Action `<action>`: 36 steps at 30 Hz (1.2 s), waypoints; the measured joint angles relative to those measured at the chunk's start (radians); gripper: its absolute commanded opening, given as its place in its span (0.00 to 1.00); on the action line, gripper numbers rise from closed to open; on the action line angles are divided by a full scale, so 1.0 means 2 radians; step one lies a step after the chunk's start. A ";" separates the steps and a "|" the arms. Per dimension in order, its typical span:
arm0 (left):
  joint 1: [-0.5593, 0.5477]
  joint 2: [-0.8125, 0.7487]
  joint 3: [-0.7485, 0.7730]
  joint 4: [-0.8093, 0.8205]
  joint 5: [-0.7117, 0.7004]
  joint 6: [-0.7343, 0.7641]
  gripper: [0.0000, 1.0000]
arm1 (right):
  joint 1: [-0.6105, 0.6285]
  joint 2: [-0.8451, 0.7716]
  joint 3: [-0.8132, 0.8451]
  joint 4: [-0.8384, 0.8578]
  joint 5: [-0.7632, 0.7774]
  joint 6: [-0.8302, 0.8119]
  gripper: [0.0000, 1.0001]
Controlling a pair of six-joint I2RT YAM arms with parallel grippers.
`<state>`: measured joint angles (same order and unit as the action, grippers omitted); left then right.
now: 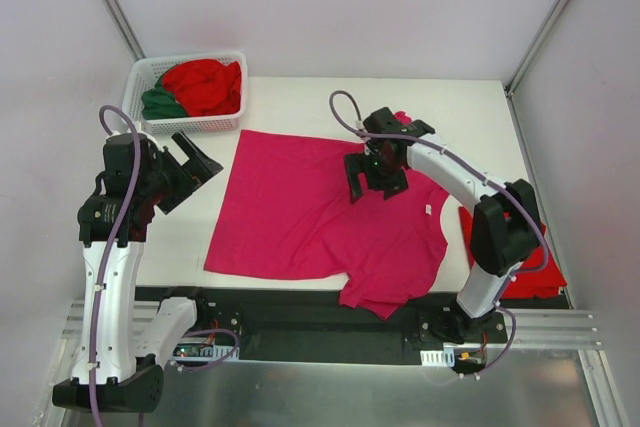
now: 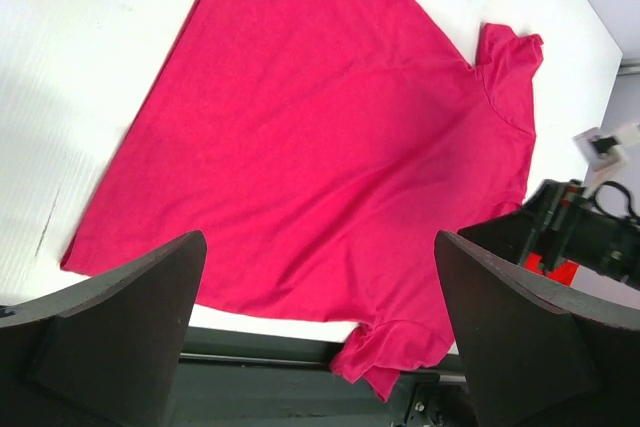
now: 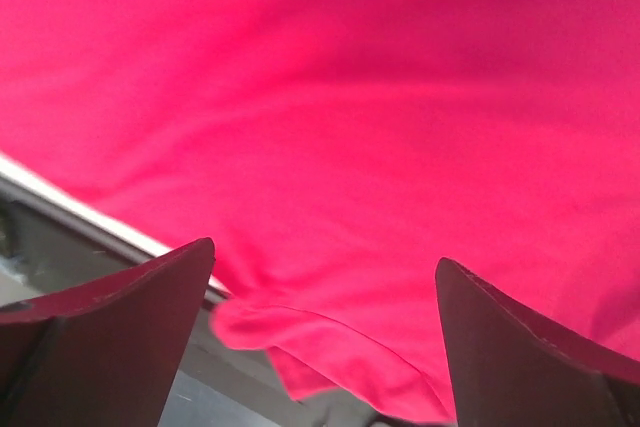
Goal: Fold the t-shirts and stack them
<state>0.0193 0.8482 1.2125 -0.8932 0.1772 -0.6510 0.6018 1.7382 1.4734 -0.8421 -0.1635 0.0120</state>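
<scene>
A magenta-pink t-shirt (image 1: 320, 212) lies spread flat on the white table, front side up. One sleeve (image 1: 375, 299) droops over the near edge. My right gripper (image 1: 375, 185) hovers open over the shirt's upper right part, nothing between its fingers; in its wrist view pink cloth (image 3: 330, 97) fills the frame below the gripper (image 3: 322, 253). My left gripper (image 1: 195, 179) stands open above bare table left of the shirt, apart from it; its wrist view looks across the whole shirt (image 2: 330, 137) past the open gripper (image 2: 318, 237). A folded red t-shirt (image 1: 545, 277) lies at the right edge, partly under the right arm.
A white lattice basket (image 1: 190, 127) at the back left holds a crumpled red t-shirt (image 1: 205, 85) and a dark green one (image 1: 160, 102). Grey walls close in the table on three sides. The black rail (image 1: 300, 312) with the arm bases runs along the near edge.
</scene>
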 measured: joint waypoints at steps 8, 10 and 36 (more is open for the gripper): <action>0.000 0.000 0.000 0.005 0.003 0.000 0.99 | -0.068 0.048 -0.036 -0.026 0.029 -0.001 0.96; 0.000 0.000 0.000 0.007 0.003 0.000 0.99 | -0.077 0.061 -0.033 -0.031 0.038 -0.001 0.96; 0.000 0.001 -0.001 0.011 0.027 0.002 0.99 | -0.141 -0.009 -0.207 0.190 0.142 0.001 0.96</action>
<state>0.0193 0.8505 1.2106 -0.8711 0.2310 -0.6460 0.3195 1.7195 1.0592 -0.4614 0.1215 0.0147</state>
